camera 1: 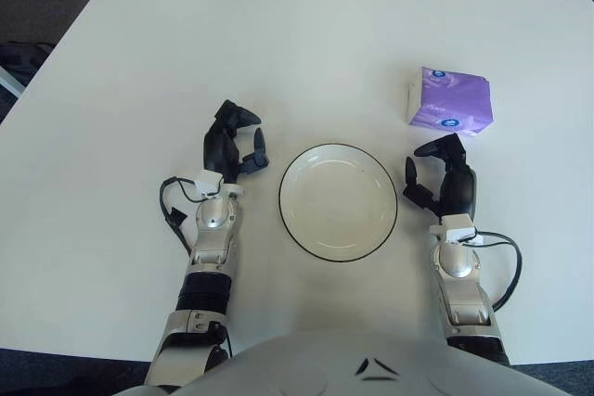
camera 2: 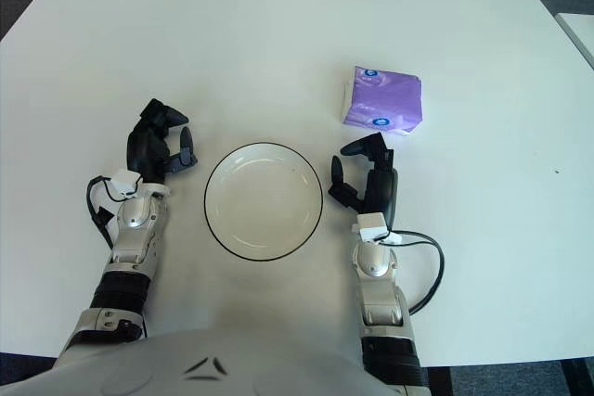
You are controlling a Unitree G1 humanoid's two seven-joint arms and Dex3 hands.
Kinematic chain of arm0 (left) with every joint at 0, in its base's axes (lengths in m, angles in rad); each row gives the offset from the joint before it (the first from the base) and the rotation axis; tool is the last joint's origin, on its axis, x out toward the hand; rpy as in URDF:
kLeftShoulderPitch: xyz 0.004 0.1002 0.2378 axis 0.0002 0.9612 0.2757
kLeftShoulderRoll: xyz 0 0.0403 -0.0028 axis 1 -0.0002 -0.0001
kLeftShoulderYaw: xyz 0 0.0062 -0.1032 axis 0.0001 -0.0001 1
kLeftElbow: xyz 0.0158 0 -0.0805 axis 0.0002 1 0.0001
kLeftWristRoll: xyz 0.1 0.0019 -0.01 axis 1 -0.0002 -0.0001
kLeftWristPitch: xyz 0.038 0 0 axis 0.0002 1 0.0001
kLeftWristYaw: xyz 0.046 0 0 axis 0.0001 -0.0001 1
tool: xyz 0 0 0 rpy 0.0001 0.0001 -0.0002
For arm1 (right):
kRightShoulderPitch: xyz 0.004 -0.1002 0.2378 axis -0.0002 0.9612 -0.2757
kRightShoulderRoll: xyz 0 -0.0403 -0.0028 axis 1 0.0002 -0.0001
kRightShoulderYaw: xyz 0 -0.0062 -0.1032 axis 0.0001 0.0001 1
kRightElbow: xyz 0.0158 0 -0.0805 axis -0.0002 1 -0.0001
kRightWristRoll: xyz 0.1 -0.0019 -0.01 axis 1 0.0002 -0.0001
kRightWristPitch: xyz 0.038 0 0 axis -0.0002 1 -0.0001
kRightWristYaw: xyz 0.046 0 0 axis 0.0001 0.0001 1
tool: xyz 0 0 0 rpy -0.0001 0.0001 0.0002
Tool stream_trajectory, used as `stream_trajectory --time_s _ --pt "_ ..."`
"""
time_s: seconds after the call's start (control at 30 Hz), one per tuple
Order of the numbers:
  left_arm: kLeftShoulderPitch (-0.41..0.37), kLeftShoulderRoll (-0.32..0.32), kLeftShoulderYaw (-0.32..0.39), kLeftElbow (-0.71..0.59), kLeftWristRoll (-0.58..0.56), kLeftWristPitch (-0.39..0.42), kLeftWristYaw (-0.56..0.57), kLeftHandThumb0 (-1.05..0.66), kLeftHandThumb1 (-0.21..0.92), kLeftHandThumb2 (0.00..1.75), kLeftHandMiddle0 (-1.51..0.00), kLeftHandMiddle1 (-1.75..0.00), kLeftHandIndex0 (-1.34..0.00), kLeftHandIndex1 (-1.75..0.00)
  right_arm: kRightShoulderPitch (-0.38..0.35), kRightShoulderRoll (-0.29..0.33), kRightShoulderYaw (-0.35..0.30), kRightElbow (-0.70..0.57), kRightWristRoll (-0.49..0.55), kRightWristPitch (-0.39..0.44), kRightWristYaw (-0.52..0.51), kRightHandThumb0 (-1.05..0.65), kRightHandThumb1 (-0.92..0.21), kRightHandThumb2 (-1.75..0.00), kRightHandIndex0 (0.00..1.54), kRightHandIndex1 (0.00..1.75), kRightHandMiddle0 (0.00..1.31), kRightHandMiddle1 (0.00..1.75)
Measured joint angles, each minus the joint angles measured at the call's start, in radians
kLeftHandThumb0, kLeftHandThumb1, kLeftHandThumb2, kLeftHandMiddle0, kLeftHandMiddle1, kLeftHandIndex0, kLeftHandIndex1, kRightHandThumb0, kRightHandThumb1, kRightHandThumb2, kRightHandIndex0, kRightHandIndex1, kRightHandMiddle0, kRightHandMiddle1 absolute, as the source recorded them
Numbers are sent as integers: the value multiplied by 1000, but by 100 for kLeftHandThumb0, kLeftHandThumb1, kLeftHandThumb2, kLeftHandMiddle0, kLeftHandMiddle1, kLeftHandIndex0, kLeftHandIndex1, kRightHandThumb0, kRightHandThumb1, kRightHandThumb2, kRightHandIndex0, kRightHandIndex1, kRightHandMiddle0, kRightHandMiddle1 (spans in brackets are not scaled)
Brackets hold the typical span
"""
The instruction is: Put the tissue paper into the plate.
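White table (camera 1: 139, 62), dark floor beyond. Plate (camera 1: 339, 201) (black-rimmed, bare) at near centre. Purple tissue pack (camera 1: 449, 100) beyond the plate, off to its right, apart from it. Left hand (camera 1: 232, 143) left of plate, right hand (camera 1: 443, 178) just below the pack; fingers loosely apart, holding nothing.

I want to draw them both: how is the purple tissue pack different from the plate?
The tissue pack is purple and boxy; the plate is white, round and shallow with a dark rim. The pack lies just beyond the right hand; the plate lies between that hand and the left hand. Both rest on the white table, untouched.
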State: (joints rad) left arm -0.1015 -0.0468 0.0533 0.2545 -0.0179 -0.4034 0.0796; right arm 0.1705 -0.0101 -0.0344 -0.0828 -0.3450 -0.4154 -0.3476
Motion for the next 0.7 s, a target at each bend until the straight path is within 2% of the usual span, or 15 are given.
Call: stream_trajectory --time_s 0.03,0.17,0.2,0.27,0.33,0.43,0.5,0.7 --pt "0 0 0 0 0 0 0 -47 35 129 -96 -175 -58 -175 -5 -7 -4 0 -6 -12 -5 -41 -54 -104 68 144 43 175" --pt "0 0 0 0 0 0 2 -47 35 128 -97 -175 -58 -175 -31 -43 -21 1 -36 -55 -18 -37 -74 -78 56 140 30 175" --pt "0 -1 0 0 1 0 3 -47 35 128 -97 -175 -58 -175 -40 -58 -28 1 -44 -67 -19 -37 -81 -69 41 138 26 175" --pt "0 -1 -1 0 2 1 6 -47 35 128 -96 -175 -58 -175 -57 -85 -45 0 -78 -74 -27 -36 -86 -61 23 136 22 175" --pt "0 -1 -1 -1 4 1 7 -47 35 128 -95 -175 -58 -175 -73 -113 -63 -3 -111 -68 -31 -51 -66 -91 10 127 9 155" --pt "0 -1 -1 -1 5 1 7 -47 36 128 -94 -175 -58 -175 -91 -151 -88 -12 -133 -53 -31 -61 -55 -108 3 119 3 142" --pt "0 -1 -2 -1 5 1 7 -47 36 127 -94 -175 -58 -175 -101 -177 -101 -20 -138 -41 -20 -64 -52 -111 2 115 1 137" --pt "1 -1 -1 -1 5 1 7 -46 36 127 -92 -175 -57 -175 -155 -256 -136 -20 -154 -2 12 -82 -61 -92 0 72 0 100"
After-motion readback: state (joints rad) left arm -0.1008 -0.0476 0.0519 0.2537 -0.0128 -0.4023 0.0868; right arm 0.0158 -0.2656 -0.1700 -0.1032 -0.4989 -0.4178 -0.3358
